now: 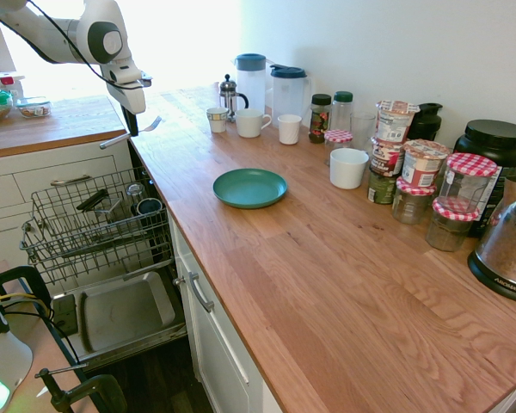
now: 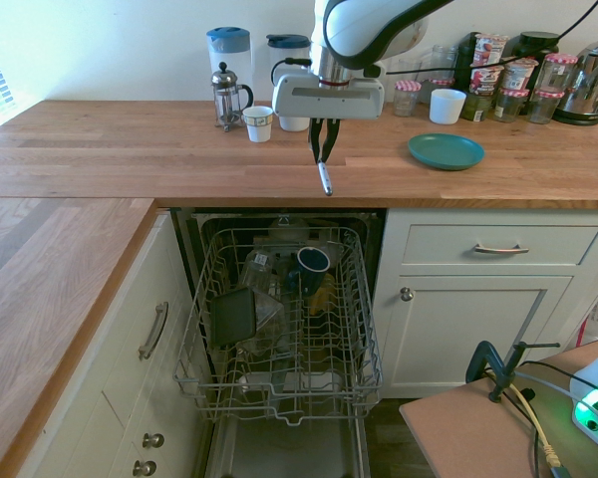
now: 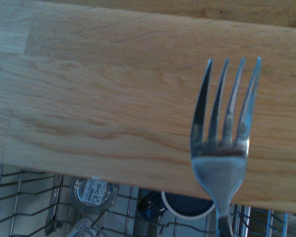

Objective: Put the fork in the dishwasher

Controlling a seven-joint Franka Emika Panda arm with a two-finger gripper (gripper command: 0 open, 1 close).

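Fork (image 3: pixel 222 163): slim, shiny silver, four tines | tool (image 1: pixel 131 131): clamped on its handle

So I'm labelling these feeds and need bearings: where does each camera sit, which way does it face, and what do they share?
First exterior view: off the counter's end, looking along the countertop; white arm enters upper left, end effector holding the fork.
Second exterior view: in front of the open dishwasher, facing the wall; arm enters from the top.
Wrist view: on the wrist, looking down at the counter edge and rack; no arm shows.
Shared: all show the fork and rack; both exterior views show the teal plate.
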